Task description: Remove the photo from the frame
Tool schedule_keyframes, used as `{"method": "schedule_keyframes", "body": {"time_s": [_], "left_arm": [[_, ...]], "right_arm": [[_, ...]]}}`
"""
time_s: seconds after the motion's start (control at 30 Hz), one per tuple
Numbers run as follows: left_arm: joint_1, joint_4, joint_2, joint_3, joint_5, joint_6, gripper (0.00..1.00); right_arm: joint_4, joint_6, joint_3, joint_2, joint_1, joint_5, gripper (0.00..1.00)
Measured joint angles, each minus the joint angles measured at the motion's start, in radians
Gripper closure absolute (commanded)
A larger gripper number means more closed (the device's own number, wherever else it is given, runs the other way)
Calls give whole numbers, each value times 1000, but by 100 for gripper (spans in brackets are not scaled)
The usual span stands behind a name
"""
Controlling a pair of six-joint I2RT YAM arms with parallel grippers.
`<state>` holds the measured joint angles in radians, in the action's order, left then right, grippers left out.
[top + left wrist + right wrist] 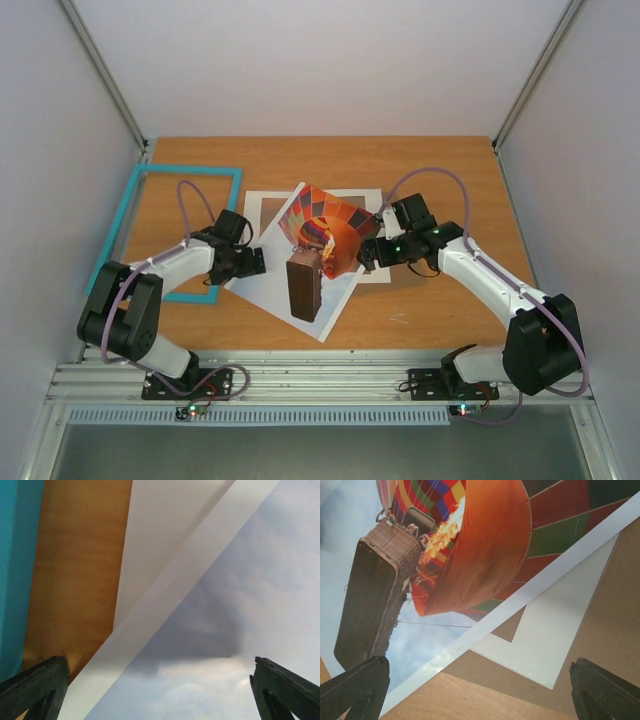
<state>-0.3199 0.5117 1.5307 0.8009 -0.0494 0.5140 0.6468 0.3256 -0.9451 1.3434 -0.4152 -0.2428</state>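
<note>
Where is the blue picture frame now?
In the overhead view, the frame lies flat at the left side of the table, partly under the left arm, with the photo to its right.

Robotics laboratory work cell. Boxed in on three sides by plain white panels [320, 60] set between bare aluminium posts [105, 75]. Wood-grain tabletop [440, 160] as the single work surface, edged along the near side with slotted aluminium rail [320, 378]. Two white-and-black jointed manipulators, left arm [165, 265] and right arm [480, 275], bolted to that rail on black base plates [200, 383]. Lilac cables [432, 170] looped in the open; small status lights [191, 412] glowing at the bases.
</note>
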Motion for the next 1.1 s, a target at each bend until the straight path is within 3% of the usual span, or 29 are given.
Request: {"method": "schedule_keyframes", "body": {"time_s": [0.4, 1.1], "left_arm": [[-15, 19, -154, -127, -97, 76, 1], [-241, 18, -236, -176, -127, 224, 1]], "right_arm": [[-39, -14, 26, -14, 0, -22, 2], [-52, -38, 48, -76, 0, 21, 2]]}}
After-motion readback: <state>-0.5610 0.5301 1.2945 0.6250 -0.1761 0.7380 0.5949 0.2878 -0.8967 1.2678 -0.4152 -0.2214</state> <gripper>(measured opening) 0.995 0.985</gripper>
